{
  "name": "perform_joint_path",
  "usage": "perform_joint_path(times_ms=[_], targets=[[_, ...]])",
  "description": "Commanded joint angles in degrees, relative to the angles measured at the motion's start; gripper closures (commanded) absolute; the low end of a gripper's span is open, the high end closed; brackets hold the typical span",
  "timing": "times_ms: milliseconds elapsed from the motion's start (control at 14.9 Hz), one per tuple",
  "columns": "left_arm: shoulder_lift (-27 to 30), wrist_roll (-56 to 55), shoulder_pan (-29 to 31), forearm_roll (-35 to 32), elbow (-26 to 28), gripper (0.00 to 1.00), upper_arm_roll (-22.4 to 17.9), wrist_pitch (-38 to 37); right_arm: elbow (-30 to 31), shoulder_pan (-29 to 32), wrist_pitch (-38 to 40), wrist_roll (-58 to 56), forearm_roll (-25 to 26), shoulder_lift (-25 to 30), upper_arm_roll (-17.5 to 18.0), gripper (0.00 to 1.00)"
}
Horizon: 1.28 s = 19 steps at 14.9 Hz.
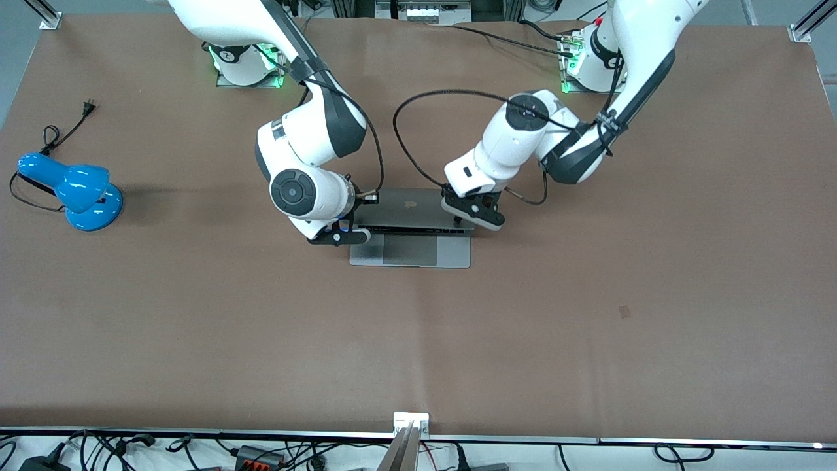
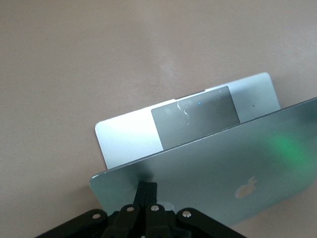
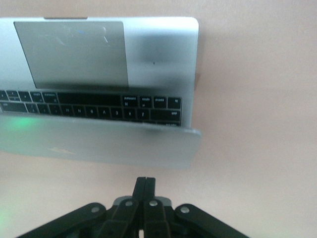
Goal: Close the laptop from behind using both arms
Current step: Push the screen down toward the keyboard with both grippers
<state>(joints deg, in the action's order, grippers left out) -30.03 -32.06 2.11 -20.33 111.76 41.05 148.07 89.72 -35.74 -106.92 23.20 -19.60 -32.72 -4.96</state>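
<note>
The silver-grey laptop [image 1: 409, 206] lies mid-table, its lid tipped well down over the base, with the trackpad [image 1: 410, 250] still showing. My left gripper [image 1: 461, 222] is shut, fingertips against the lid's back near the corner at the left arm's end; the left wrist view shows this gripper [image 2: 147, 191] touching the lid [image 2: 213, 168] beside the apple logo. My right gripper [image 1: 345, 235] is shut at the lid's other corner; in the right wrist view this gripper [image 3: 144, 184] stands just off the lid's back [image 3: 99, 146], with black keys [image 3: 99, 106] visible under the lid.
A blue desk lamp [image 1: 78, 190] with a black cable lies toward the right arm's end of the table. The brown table top [image 1: 523, 327] stretches wide nearer the front camera. A metal clamp [image 1: 410, 422] sits on the front edge.
</note>
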Motion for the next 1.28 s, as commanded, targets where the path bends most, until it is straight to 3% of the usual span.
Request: perform_joint_path(times_ms=[0, 336, 538, 807, 1210], targets=[[-5.0, 0.2, -0.8, -2.7, -4.6, 0.99, -1.6, 0.3, -3.8, 0.5, -0.1, 1.1, 0.8, -3.0, 0.1, 1.0], [-10.0, 0.2, -1.0, -4.6, -7.1, 0.99, -1.8, 1.9, -4.4, 0.6, -7.0, 0.9, 0.7, -7.0, -0.1, 1.0], [-12.8, 0.6, -2.5, -4.7, -7.1, 0.99, -4.8, 8.0, -4.4, 0.5, -10.9, 0.7, 0.7, -8.9, -0.1, 1.0], [-13.7, 0.7, -6.9, -5.4, -7.7, 0.99, -9.0, 8.2, -4.4, 0.5, -12.8, 0.4, 0.7, -9.8, -0.1, 1.0], [-17.1, 0.6, -7.6, -5.4, -8.0, 0.99, -9.1, 8.2, -4.4, 0.0, -16.9, 0.3, 0.7, -12.7, -0.1, 1.0]])
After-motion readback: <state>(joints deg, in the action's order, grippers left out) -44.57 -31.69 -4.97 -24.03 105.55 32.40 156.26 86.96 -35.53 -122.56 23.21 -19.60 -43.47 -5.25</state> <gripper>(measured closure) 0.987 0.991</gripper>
